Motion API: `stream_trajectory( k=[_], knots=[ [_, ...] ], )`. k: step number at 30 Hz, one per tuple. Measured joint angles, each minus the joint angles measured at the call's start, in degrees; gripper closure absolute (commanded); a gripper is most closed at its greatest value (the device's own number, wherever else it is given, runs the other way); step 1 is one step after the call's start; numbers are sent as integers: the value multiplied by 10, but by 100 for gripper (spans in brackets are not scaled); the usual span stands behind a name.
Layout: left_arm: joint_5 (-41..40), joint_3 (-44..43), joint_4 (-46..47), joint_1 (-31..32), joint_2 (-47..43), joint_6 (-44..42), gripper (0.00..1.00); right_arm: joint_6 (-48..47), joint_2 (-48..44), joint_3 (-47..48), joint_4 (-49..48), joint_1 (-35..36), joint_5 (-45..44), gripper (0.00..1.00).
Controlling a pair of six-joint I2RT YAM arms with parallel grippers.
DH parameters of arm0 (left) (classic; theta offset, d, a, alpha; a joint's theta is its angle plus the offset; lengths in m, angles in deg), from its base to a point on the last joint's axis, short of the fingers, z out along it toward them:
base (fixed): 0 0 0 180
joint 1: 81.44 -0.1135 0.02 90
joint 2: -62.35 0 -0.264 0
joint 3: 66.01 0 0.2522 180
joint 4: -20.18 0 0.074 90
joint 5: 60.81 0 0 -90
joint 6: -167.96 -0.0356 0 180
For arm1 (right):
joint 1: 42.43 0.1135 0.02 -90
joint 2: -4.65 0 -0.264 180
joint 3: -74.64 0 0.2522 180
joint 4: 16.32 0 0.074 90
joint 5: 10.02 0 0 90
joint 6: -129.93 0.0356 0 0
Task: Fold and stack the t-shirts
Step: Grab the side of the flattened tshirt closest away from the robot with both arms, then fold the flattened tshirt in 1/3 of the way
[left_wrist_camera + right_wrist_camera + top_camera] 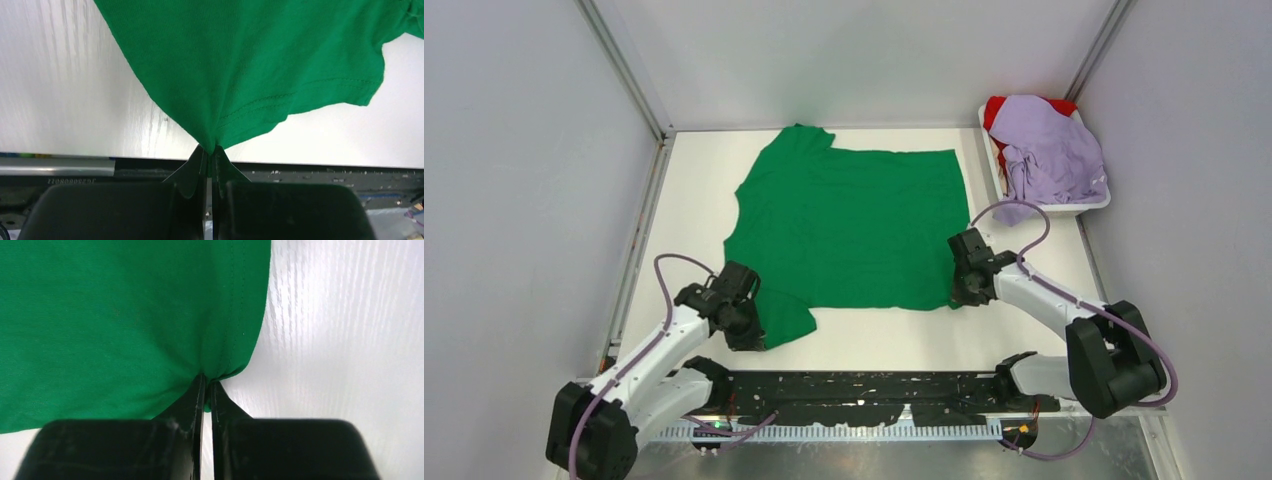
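A bright green t-shirt (849,228) lies spread flat on the white table, collar to the left. My left gripper (749,330) is shut on its near-left sleeve; the cloth (240,65) bunches into the fingertips (210,150). My right gripper (959,296) is shut on the shirt's near-right hem corner, with the stitched hem (235,340) gathered between the fingertips (207,381). A lavender t-shirt (1049,150) lies crumpled over a red t-shirt (999,108) at the back right.
A white tray (1092,203) at the back right holds the lavender and red shirts. Grey walls enclose the table on three sides. A black rail (854,392) runs along the near edge between the arm bases.
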Motion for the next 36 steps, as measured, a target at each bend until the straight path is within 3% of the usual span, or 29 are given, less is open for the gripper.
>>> stream_trajectory(
  k=[5,10,15,23,36],
  knots=[
    [17,17,-34,12,-73,16,100,1,-54,-30,35,3,15,95],
    [54,17,-13,12,-85,9,100,-4,-80,-40,38,5,42,95],
    [108,8,63,12,-43,-1,100,-12,-62,-28,22,6,64,95],
    [137,-86,158,-3,68,-22,100,-26,-46,31,6,2,67,95],
    [200,-207,234,-128,174,-56,100,-57,6,120,-5,-78,97,93]
  ],
)
